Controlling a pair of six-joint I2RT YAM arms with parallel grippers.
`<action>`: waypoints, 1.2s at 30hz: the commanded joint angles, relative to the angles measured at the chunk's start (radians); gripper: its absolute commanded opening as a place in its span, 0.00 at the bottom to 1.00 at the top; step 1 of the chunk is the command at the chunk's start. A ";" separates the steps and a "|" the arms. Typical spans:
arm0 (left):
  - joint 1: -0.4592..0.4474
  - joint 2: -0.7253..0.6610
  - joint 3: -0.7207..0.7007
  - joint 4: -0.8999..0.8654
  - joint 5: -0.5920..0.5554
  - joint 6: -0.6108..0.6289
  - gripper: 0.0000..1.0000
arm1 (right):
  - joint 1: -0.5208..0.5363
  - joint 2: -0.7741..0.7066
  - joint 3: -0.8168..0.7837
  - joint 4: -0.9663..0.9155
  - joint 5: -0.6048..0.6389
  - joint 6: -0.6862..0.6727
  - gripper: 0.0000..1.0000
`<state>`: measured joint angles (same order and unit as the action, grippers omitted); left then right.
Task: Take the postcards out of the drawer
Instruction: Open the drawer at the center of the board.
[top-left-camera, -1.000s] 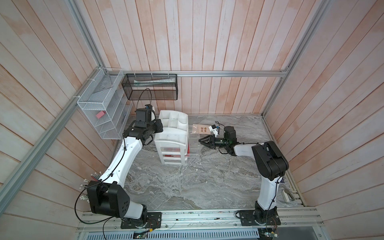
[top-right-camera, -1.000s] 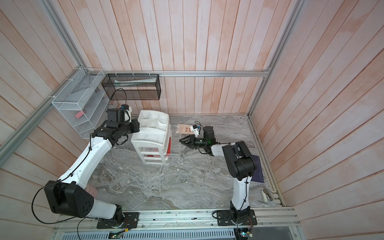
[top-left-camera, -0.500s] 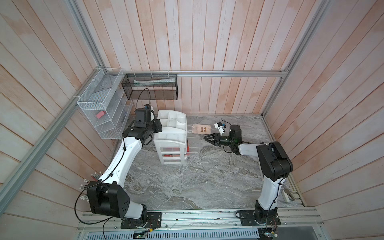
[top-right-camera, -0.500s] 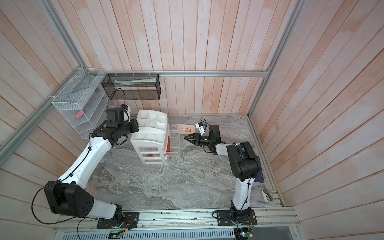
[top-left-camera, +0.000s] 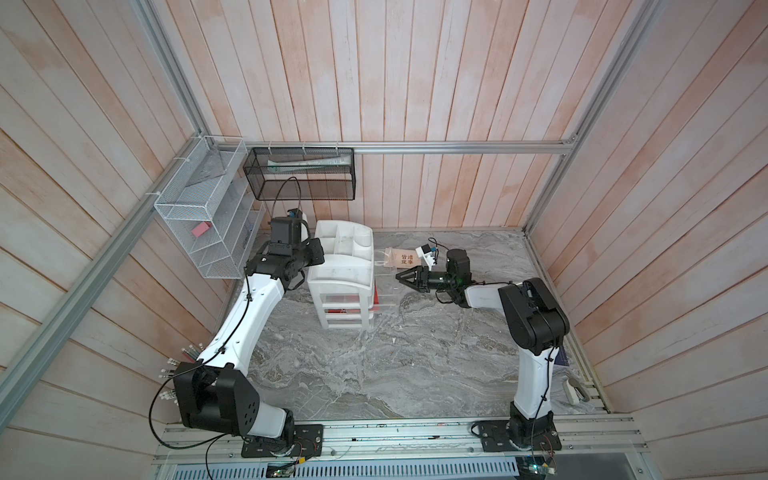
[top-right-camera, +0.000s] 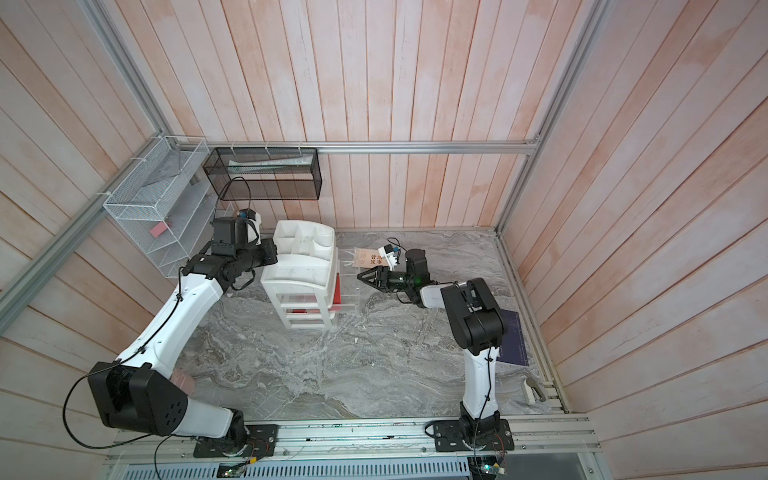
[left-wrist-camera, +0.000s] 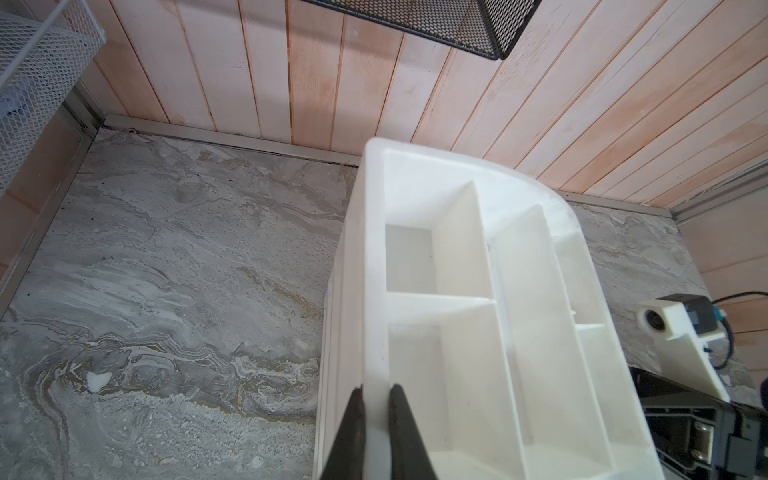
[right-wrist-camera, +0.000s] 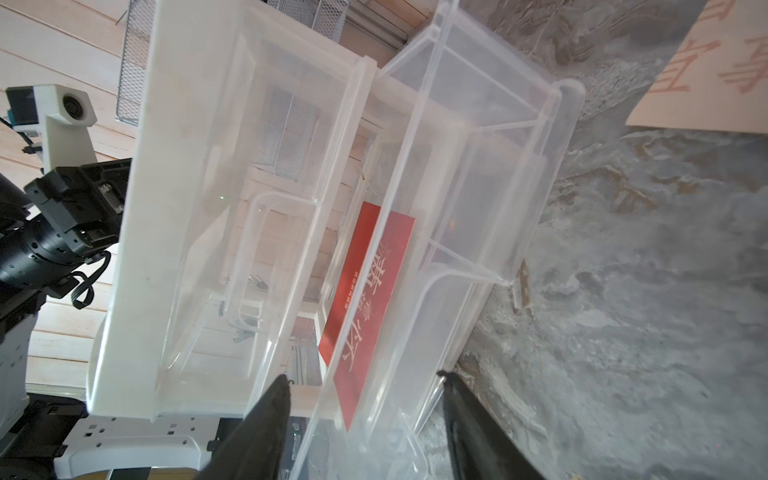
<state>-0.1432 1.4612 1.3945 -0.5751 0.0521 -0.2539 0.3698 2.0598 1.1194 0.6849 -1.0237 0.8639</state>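
The right hand (right-wrist-camera: 365, 401) hangs with its fingers spread wide and nothing between them, pointed at the mouth of the clear drawer (right-wrist-camera: 478, 166), which stands pulled out from the white organizer (top-left-camera: 340, 274) over the marble table (top-left-camera: 415, 353). The spread looks like readiness for another reach into the drawer.

Inside the drawer, a red postcard (right-wrist-camera: 365, 303) with white characters leans against one clear wall and juts partly past the edge. Whether a second red card sits behind it cannot be told. The card's thin edge offers little to pinch, and the drawer's walls crowd any approach.

On the far side of the organizer, the left hand (left-wrist-camera: 377, 390) is clamped together on the upper tray's outer wall. That grip appears meant to keep the light plastic unit from sliding or tipping while the other arm works at the drawer.

Farther back, just beside the drawer and short of the plank wall, the beige postcard (top-left-camera: 401, 258) with dark characters lies flat on the table, already out. By that count the job is part done, with at least the red card left to fetch.
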 joint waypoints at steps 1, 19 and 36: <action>0.016 0.007 -0.039 -0.062 -0.025 0.024 0.00 | 0.011 0.035 0.032 0.058 -0.024 0.032 0.60; 0.016 0.011 -0.050 -0.050 -0.024 0.009 0.00 | 0.040 0.049 0.039 0.133 -0.038 0.102 0.44; 0.016 0.010 -0.054 -0.055 -0.075 -0.001 0.00 | -0.004 -0.030 -0.015 0.091 -0.024 0.121 0.39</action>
<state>-0.1413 1.4544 1.3796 -0.5571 0.0547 -0.2653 0.3943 2.0838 1.1187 0.7471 -1.0302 1.0397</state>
